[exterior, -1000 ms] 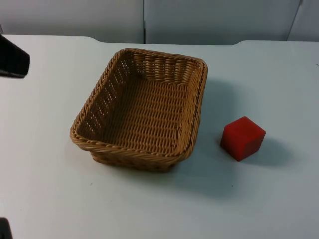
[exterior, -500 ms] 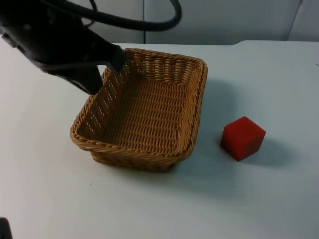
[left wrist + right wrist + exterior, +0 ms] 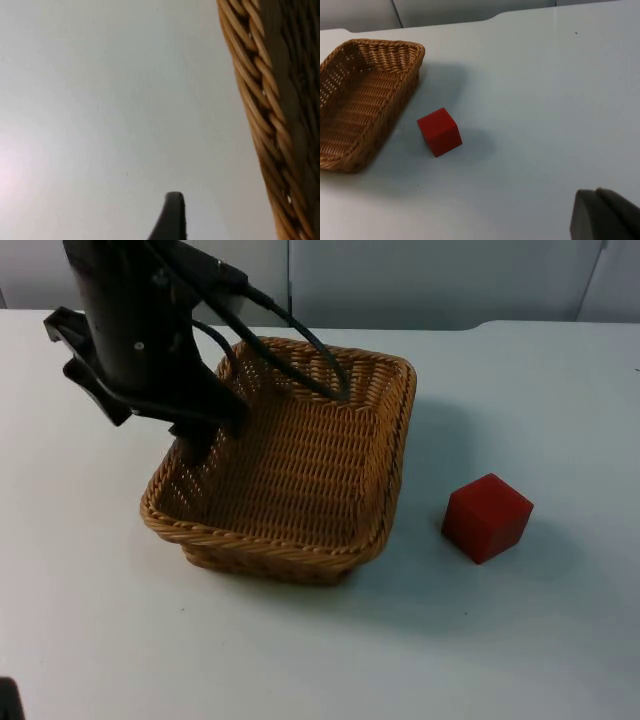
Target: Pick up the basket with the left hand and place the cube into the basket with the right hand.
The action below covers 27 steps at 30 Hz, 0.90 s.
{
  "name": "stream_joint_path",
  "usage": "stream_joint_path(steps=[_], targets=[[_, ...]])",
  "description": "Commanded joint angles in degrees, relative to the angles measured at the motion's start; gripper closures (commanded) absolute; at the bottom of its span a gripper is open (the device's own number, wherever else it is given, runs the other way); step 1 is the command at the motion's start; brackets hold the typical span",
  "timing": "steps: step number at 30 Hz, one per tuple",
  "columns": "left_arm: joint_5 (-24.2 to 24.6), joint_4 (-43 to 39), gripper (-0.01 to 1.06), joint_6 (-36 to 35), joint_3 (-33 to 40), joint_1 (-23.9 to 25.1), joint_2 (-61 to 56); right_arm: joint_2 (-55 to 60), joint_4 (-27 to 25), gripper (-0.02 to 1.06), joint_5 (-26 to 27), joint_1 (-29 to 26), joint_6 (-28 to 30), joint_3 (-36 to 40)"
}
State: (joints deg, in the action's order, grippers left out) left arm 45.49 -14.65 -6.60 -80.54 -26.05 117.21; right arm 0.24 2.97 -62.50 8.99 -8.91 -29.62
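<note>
- The basket [image 3: 290,470] holds nothing and sits on the table [image 3: 520,640], its long axis running toward the wall.
- The cube [image 3: 487,517] sits on the table to the basket's right, apart from it.
- The left gripper [image 3: 195,445] is at the basket's left rim; whether it grips cannot be told.

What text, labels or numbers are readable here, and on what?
None readable.
Basket: plain wicker, no label.
Cube: plain red faces, no marking.
Table: bare white, no print.
Left gripper, at the basket's left rim: black, no legible marking.
The right arm waits, its fingertip showing no marking.
</note>
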Motion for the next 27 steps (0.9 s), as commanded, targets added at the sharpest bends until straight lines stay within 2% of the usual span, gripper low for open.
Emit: stream_joint_path(steps=[1, 5, 7, 8, 9, 11, 13, 14, 15, 18, 19, 23, 27], targets=[[-2.81, -0.97, 0.31, -1.40, -0.45, -0.27, 0.79, -0.24, -0.23, 1.04, 0.64, 0.17, -0.06, 0.26], [-6.51, -0.97, 0.38, -1.00, -0.70, -0.27, 3.39, -0.24, -0.23, 1.04, 0.64, 0.17, -0.06, 0.26], [-7.82, -0.52, 0.48, -0.35, -0.70, -0.02, 4.87, -0.24, -0.23, 1.04, 0.64, 0.17, -0.06, 0.26], [-8.53, 1.55, 0.57, 1.16, -0.70, 0.36, 6.00, -0.24, -0.23, 1.04, 0.64, 0.17, -0.06, 0.26], [-8.53, 1.55, 0.57, 1.16, -0.70, 0.36, 6.00, -0.24, -0.23, 1.04, 0.64, 0.17, -0.06, 0.26], [-9.14, 6.23, 0.71, 4.44, -0.70, 1.35, 7.41, -0.24, -0.23, 1.04, 0.64, 0.17, -0.06, 0.26], [-9.14, 12.11, 0.99, 7.96, -0.70, 2.84, 8.16, -0.24, -0.23, 1.04, 0.64, 0.17, -0.06, 0.26], [-9.14, 12.11, 0.99, 7.96, -0.70, 2.84, 8.16, -0.24, -0.23, 1.04, 0.64, 0.17, -0.06, 0.26], [-8.90, 14.65, 1.05, 9.59, -0.70, 3.43, 8.16, -0.24, -0.23, 1.04, 0.64, 0.17, -0.06, 0.26], [-8.22, 24.01, 1.05, 14.84, -0.70, 5.46, 6.11, -0.24, -0.23, 1.04, 0.64, 0.17, -0.06, 0.26], [-8.22, 24.01, 1.05, 14.84, -0.70, 5.46, 6.11, -0.24, -0.23, 1.04, 0.64, 0.17, -0.06, 0.26], [-4.43, 42.45, 1.05, 26.12, -0.70, 9.21, 0.26, -0.24, -0.23, 1.04, 0.64, 0.17, -0.06, 0.26], [-1.73, 48.75, 1.05, 28.34, -0.70, 12.12, -4.21, -0.24, -0.23, 1.04, 0.64, 0.17, -0.06, 0.26]])
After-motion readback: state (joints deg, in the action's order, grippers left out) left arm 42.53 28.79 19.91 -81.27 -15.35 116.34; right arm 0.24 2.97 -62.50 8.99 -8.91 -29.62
